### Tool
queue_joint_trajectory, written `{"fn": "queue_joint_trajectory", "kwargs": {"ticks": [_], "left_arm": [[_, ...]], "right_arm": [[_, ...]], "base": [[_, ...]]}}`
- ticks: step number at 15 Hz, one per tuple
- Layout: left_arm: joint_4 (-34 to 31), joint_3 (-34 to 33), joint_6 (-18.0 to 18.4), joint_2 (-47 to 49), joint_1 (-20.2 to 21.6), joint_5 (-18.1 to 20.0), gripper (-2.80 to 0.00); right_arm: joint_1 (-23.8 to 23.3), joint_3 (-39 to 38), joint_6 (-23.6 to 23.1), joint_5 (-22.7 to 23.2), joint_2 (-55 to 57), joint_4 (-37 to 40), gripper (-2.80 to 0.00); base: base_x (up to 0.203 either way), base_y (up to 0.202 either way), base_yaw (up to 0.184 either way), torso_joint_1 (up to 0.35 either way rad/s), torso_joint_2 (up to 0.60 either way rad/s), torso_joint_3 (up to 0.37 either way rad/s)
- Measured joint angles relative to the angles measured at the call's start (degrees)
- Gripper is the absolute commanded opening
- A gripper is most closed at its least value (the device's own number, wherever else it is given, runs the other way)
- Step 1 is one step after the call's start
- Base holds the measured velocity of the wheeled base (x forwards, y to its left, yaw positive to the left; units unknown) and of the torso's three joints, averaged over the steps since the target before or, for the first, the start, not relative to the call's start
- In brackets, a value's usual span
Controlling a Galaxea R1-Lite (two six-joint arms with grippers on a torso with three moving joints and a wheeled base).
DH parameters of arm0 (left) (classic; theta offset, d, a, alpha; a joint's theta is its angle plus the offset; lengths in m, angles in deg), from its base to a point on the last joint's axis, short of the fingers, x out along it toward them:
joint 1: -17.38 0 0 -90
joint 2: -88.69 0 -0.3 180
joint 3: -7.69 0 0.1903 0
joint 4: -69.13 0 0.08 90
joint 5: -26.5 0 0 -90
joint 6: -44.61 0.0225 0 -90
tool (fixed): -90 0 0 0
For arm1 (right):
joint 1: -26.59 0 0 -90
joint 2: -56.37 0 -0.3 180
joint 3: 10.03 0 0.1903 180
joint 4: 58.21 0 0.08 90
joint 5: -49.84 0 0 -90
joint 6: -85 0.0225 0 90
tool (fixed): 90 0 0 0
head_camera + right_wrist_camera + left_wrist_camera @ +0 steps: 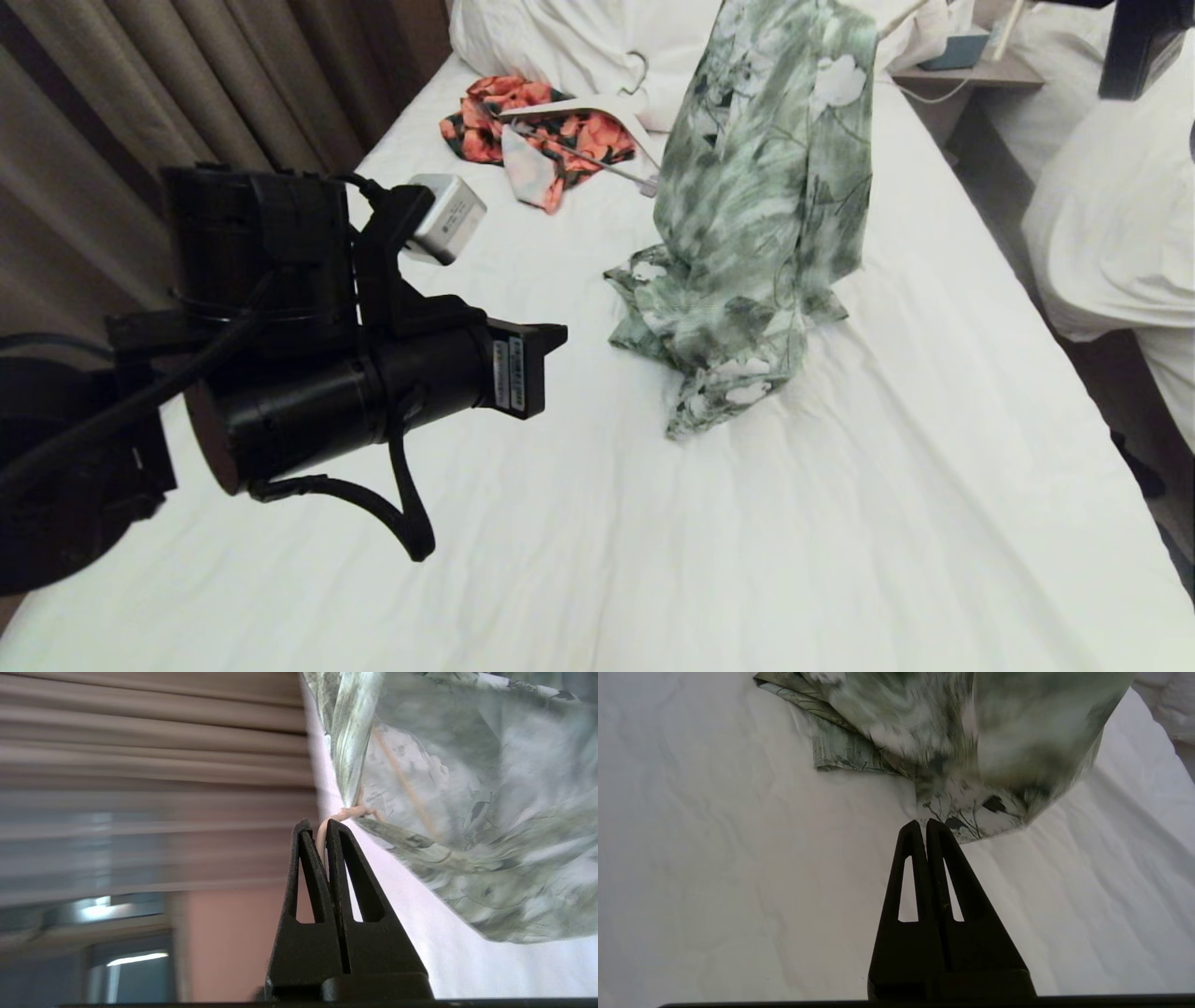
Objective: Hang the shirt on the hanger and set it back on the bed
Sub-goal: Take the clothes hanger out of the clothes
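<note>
While raised: green-and-white floral short-sleeved shirt (761,215), hanging right of centre, lower hem crumpled on the white-sheeted bed (560,560).
Hanger: thin cream wire hanger (348,812), mostly inside the shirt.
Right gripper (317,828): pinching the hanger's slim hook.
Left gripper (922,828): pressed together, empty, near the shirt's hem.
Far left: orange-red floral garment (532,135) under a thick white hanger (597,107).

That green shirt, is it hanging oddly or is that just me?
It does look odd. The shirt dangles bunched from the hanger, pinched in the right claw, and its lower part lies crumpled on the bed instead of hanging straight.
</note>
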Motion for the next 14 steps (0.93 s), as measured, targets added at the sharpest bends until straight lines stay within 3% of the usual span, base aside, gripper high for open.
{"fn": "queue_joint_trajectory", "kwargs": {"ticks": [2, 4, 9, 14], "left_arm": [[0.0, 0.1, 0.0, 0.0, 0.0, 0.0, -2.8], [0.0, 0.0, 0.0, 0.0, 0.0, 0.0, -2.8], [0.1, 0.0, 0.0, -0.1, -0.1, 0.0, -2.8], [3.4, -0.8, 0.1, 0.1, -0.1, -0.1, -2.8]], "right_arm": [[-1.9, 2.3, 0.2, 0.1, 2.2, 5.3, -2.8], [-2.4, 3.2, 0.3, 0.3, 2.8, 5.1, -2.8], [-2.6, 3.2, 0.8, 1.4, 1.6, 1.2, -2.8], [-2.3, 1.5, -0.8, 2.5, -1.1, -7.4, -2.8]], "base": [[0.0, 0.0, 0.0, 0.0, 0.0, 0.0], [0.0, 0.0, 0.0, 0.0, 0.0, 0.0], [0.0, 0.0, 0.0, 0.0, 0.0, 0.0], [0.0, 0.0, 0.0, 0.0, 0.0, 0.0]]}}
